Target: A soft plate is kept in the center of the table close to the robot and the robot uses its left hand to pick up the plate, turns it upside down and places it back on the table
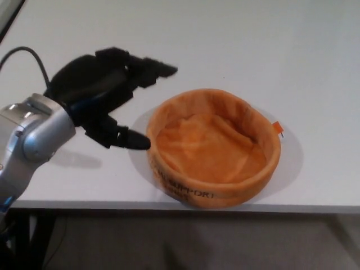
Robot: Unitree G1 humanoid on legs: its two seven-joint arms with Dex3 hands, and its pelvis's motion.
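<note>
We are holding our left hand (107, 95) spread open beside the plate (214, 147).
One orange plate is sitting upright near the desk's (225, 34) front edge; thumb tip is almost touching its left rim.

You've got one orange soft plate (214, 147), one white table (253, 45) — and one black robot hand (104, 93) in view.
</note>
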